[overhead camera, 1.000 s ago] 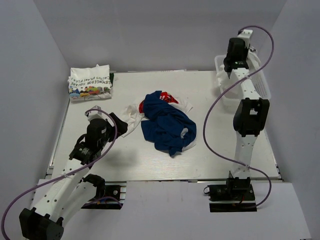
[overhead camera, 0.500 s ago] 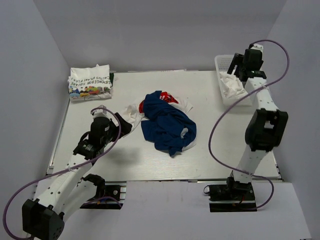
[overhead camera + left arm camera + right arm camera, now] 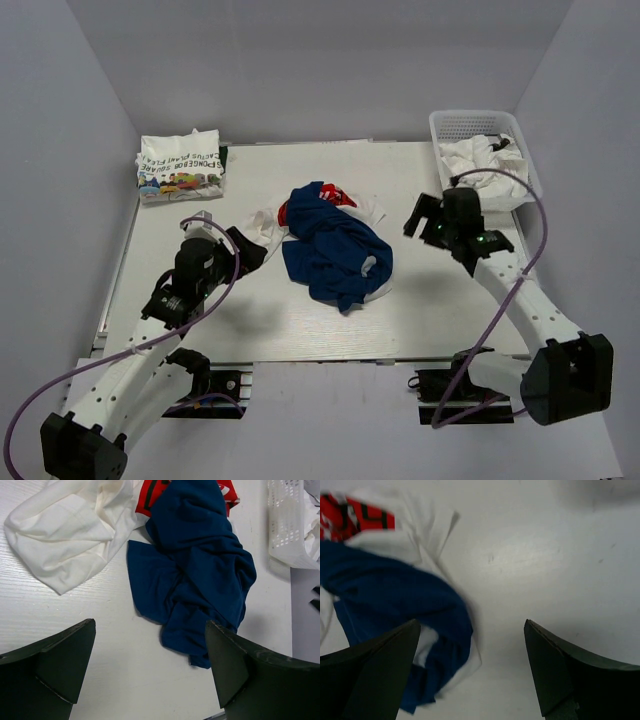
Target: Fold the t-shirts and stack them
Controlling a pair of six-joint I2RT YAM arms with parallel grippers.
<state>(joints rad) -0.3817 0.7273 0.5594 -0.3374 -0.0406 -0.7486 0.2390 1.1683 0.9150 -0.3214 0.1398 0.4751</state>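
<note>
A crumpled blue t-shirt (image 3: 335,255) lies mid-table, partly on top of a white t-shirt (image 3: 262,222) with a red print (image 3: 338,196). A folded white tee with cartoon print and black lettering (image 3: 180,165) sits at the back left corner. My left gripper (image 3: 245,248) hovers open just left of the pile, over the white sleeve. In the left wrist view the left gripper (image 3: 150,625) holds nothing, with the blue shirt (image 3: 200,565) and white shirt (image 3: 70,535) ahead of it. My right gripper (image 3: 420,222) stands open right of the pile. In the right wrist view the right gripper (image 3: 471,623) is empty beside the blue shirt (image 3: 385,595).
A white mesh basket (image 3: 480,125) at the back right holds bunched white cloth (image 3: 485,165). Its wall (image 3: 287,525) shows in the left wrist view. Grey walls enclose the table on three sides. Bare tabletop (image 3: 300,320) lies in front of the pile.
My right arm swung from above the basket down to the table, right of the shirt pile, and its jaws opened. The left arm barely shifted.
</note>
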